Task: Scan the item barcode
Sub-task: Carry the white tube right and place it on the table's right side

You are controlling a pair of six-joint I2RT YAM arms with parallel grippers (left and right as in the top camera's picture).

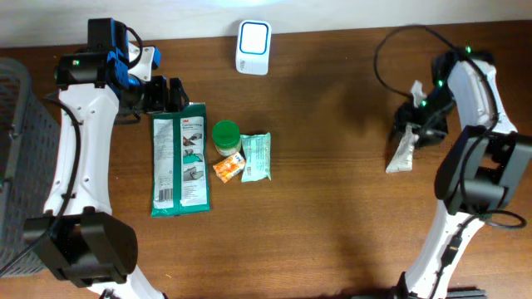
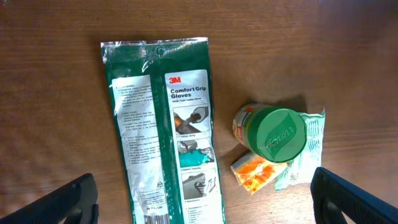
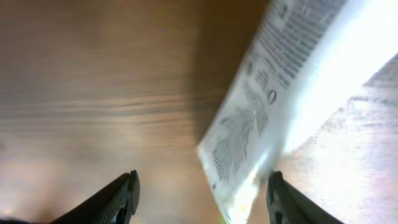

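Observation:
A white printed packet [image 1: 401,154] is tilted in the air over the wooden table at the right. My right gripper [image 1: 413,124] hangs just above its upper end. In the right wrist view the packet [image 3: 273,93] is blurred and slants down between the spread fingers, which do not press on it; my right gripper [image 3: 202,196] is open. The white barcode scanner [image 1: 253,47] stands at the back centre. My left gripper [image 1: 162,93] is open above the top of a green gloves packet [image 1: 180,158]. In the left wrist view the gloves packet [image 2: 165,124] fills the space under the wide-spread left gripper [image 2: 205,202].
A green-lidded jar [image 1: 226,137], an orange sachet [image 1: 228,169] and a mint-green wipes pack [image 1: 256,156] lie together right of the gloves packet. A dark mesh basket [image 1: 12,166] stands at the left edge.

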